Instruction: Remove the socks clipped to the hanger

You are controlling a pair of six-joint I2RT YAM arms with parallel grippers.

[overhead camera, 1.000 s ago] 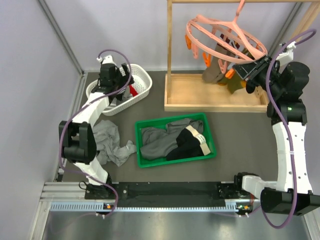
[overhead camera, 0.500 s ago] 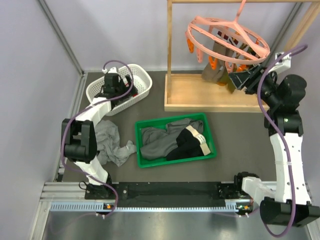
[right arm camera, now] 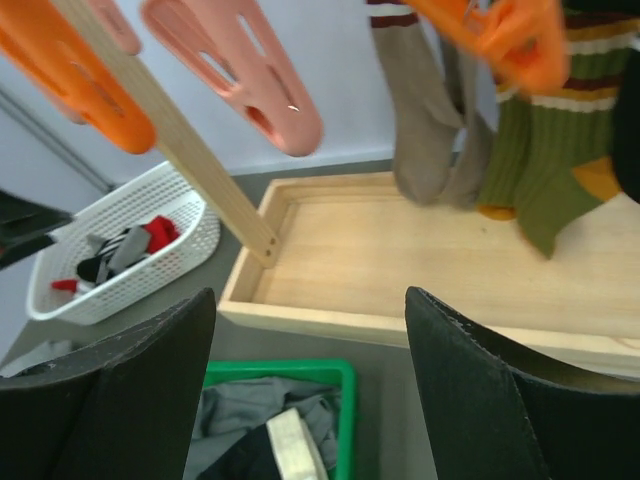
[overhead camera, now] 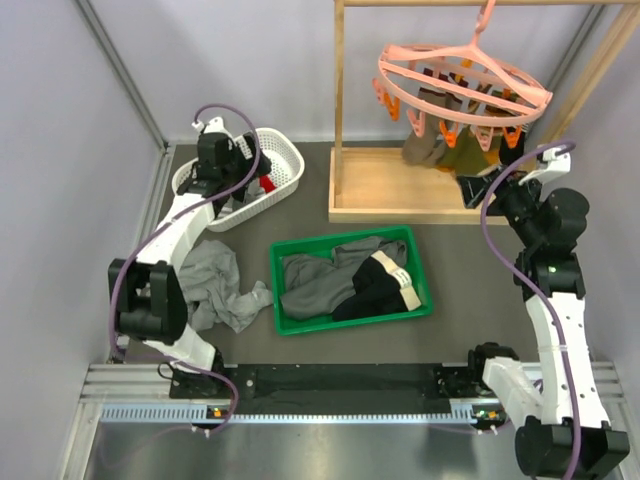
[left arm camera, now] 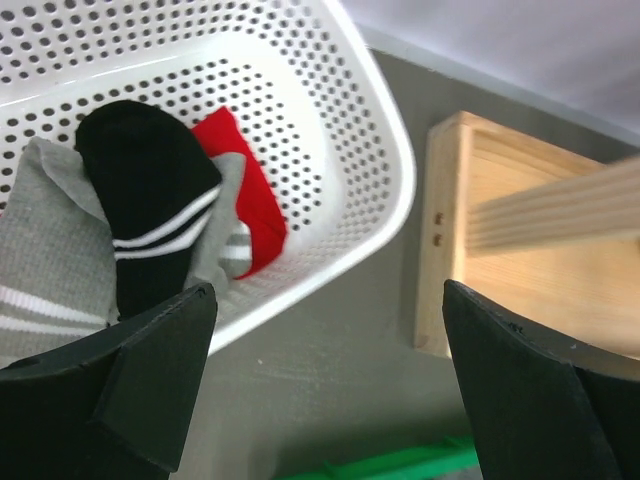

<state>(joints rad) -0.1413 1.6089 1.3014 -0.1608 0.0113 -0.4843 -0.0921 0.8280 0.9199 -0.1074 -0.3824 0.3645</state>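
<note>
The pink round hanger (overhead camera: 462, 75) hangs by its hook from the wooden rack. Several socks (overhead camera: 440, 145) dangle from its clips: tan ones (right arm camera: 430, 120) and an olive striped one (right arm camera: 545, 150) show in the right wrist view under an orange clip (right arm camera: 505, 35). My right gripper (overhead camera: 482, 186) (right arm camera: 310, 300) is open and empty, below the hanger's right side and apart from it. My left gripper (overhead camera: 213, 160) (left arm camera: 328, 300) is wide open and empty above the white basket (overhead camera: 285, 165). In the basket lie a black striped sock (left arm camera: 150, 200), a red sock (left arm camera: 250, 195) and a grey sock (left arm camera: 50, 250).
The wooden rack's post (overhead camera: 338, 100) and its base tray (overhead camera: 390, 190) stand at the back right. A green bin (overhead camera: 277, 290) at the centre holds grey and black garments. A grey garment (overhead camera: 215, 285) lies on the table beside the left arm.
My right gripper opened and dropped down and back from the hanger's rim. The hanger swung from a tilt to level. The left gripper shifted a little over the basket.
</note>
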